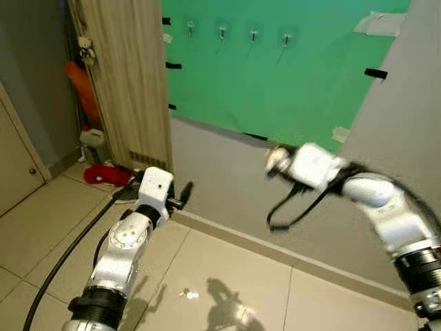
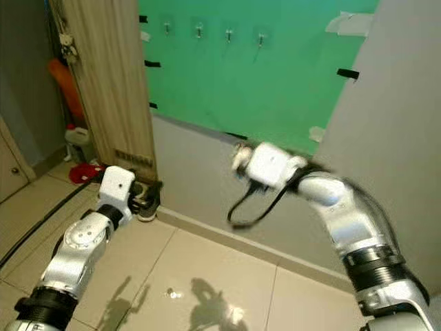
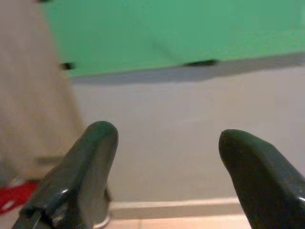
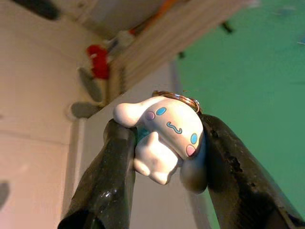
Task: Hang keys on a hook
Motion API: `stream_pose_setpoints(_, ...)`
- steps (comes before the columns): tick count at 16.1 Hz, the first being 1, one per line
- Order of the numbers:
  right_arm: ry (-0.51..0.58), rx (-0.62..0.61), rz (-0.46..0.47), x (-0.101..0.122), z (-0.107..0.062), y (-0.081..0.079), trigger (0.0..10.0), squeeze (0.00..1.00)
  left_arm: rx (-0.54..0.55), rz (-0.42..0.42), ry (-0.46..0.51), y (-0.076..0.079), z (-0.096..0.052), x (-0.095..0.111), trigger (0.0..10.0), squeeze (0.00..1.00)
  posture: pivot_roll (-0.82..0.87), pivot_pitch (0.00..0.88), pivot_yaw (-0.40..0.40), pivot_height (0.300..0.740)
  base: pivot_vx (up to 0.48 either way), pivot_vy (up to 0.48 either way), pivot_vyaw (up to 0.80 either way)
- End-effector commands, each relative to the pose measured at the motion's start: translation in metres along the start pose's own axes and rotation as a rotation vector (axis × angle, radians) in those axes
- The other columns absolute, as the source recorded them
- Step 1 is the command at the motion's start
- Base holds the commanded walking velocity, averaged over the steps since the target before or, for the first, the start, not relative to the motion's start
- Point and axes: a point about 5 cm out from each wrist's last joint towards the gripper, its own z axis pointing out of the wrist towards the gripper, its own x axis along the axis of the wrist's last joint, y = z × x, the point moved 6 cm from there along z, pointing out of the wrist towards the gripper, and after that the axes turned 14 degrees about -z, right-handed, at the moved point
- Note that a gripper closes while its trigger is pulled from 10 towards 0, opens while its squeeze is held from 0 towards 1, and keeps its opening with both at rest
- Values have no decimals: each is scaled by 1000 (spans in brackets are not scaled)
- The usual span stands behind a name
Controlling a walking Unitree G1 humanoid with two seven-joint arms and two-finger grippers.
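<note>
A white cartoon-dog keychain [image 4: 164, 129] with a metal ring [image 4: 176, 97] is pinched between the black fingers of my right gripper [image 4: 164, 140], which is shut on it. In the head views this gripper [image 1: 275, 162] is raised in front of the grey lower wall, below the green board [image 1: 275, 76]. Several small hooks [image 1: 253, 34] run in a row along the top of the board, well above the gripper. My left gripper [image 3: 169, 138] is open and holds nothing. It is low at the left [image 1: 182, 193], pointing at the wall.
A wooden panel [image 1: 131, 83] stands left of the green board. By its foot lie a red item [image 1: 107, 174] and a white bottle [image 1: 91, 138]. A black cable [image 1: 69, 255] hangs from my left arm above the tiled floor. The grey wall [image 1: 406, 103] continues on the right.
</note>
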Motion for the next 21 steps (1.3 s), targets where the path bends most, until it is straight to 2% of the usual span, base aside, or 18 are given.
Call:
stream_pose_setpoints(1,-1,59,-51,-1,1,-9,10000,0,-125,38,16,22,2,8,10000,0,-68,0,-45,740,0,0,0)
stream_pose_setpoints(2,-12,129,-136,-3,3,-21,10000,0,-183,54,37,32,1,14,10000,0,-68,0,-45,740,0,0,0)
stream_pose_setpoints(3,-13,157,-167,-3,3,-26,10000,0,-196,53,44,35,2,15,10000,0,-72,0,-45,740,0,0,0)
stream_pose_setpoints(5,5,241,-318,0,7,-40,10000,0,-274,59,58,49,2,19,10000,0,-76,0,-46,740,0,0,0)
stream_pose_setpoints(6,20,240,-406,3,12,-39,10000,0,-315,64,60,57,1,20,10000,0,-76,0,-49,740,0,0,0)
stream_pose_setpoints(8,33,203,-478,7,16,-32,10000,0,-332,65,63,59,0,21,10000,0,-73,0,-53,740,0,0,0)
stream_pose_setpoints(10,76,65,-648,20,22,-11,10000,0,-353,68,62,60,-2,21,10000,0,-72,0,-55,740,0,0,0)
stream_pose_setpoints(12,83,0,-735,25,24,0,10000,0,-354,65,59,60,-2,21,10000,0,-70,0,-55,740,0,0,0)
stream_pose_setpoints(13,92,-36,-846,28,23,4,10000,0,-354,63,57,60,-2,21,10000,0,-69,0,-54,740,0,0,0)
stream_pose_setpoints(14,96,-45,-865,28,23,5,10000,0,-353,62,54,60,-2,21,10000,0,-70,0,-48,740,0,0,0)
stream_pose_setpoints(15,114,-44,-959,27,23,1,10000,0,-359,59,43,61,-1,19,10000,0,-73,0,-47,740,0,0,0)
stream_pose_setpoints(18,106,-59,-946,21,23,2,10000,0,-362,54,36,61,-1,18,10000,0,-71,0,-49,740,0,0,0)
stream_pose_setpoints(19,97,-93,-815,18,24,3,10000,0,-371,46,27,63,-1,17,10000,0,-70,0,-50,740,0,0,0)
stream_pose_setpoints(20,87,-104,-652,13,26,-2,10000,0,-392,38,25,65,-2,19,10000,0,-67,0,-54,740,0,0,0)
stream_pose_setpoints(21,64,-85,-527,4,27,-11,10000,0,-412,17,34,66,-3,23,10000,0,-66,0,-56,740,0,0,0)
